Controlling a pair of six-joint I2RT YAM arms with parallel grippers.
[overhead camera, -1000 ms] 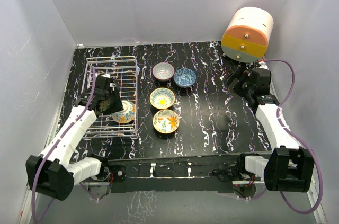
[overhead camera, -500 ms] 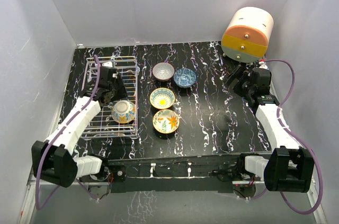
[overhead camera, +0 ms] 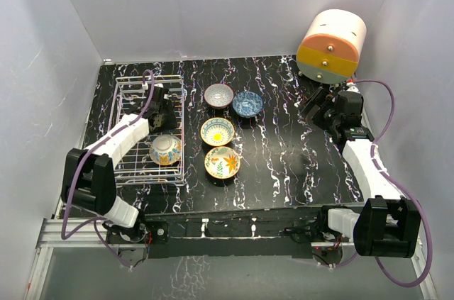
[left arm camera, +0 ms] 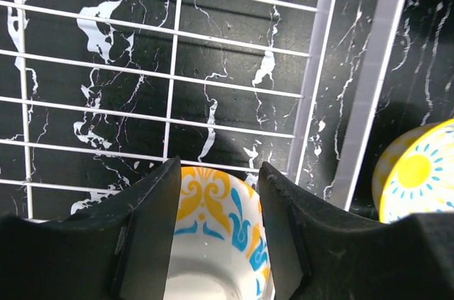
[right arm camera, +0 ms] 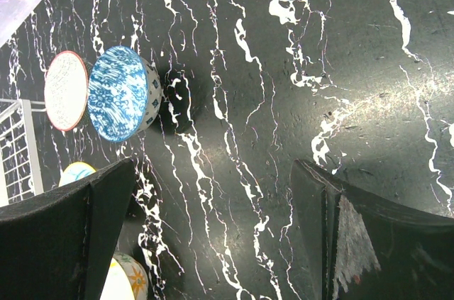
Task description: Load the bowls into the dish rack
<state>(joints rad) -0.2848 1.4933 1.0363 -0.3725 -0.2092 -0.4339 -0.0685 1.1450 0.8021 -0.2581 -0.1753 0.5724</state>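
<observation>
The white wire dish rack stands at the left. One pale bowl with orange and blue patterns lies in its near right part. My left gripper is open over the rack, just beyond that bowl; in the left wrist view the bowl shows between the fingers without being held. On the table lie a grey bowl, a blue bowl, a yellow-rimmed blue bowl and an orange-yellow floral bowl. My right gripper is open and empty at the right.
A big cream-orange-yellow drum stands at the back right corner, just behind the right gripper. White walls close in the black marbled table. The rack's right side wire runs between the racked bowl and the yellow-rimmed bowl.
My left gripper let go of the patterned bowl in the rack and drew back toward the far side of the rack. The right arm has not moved.
</observation>
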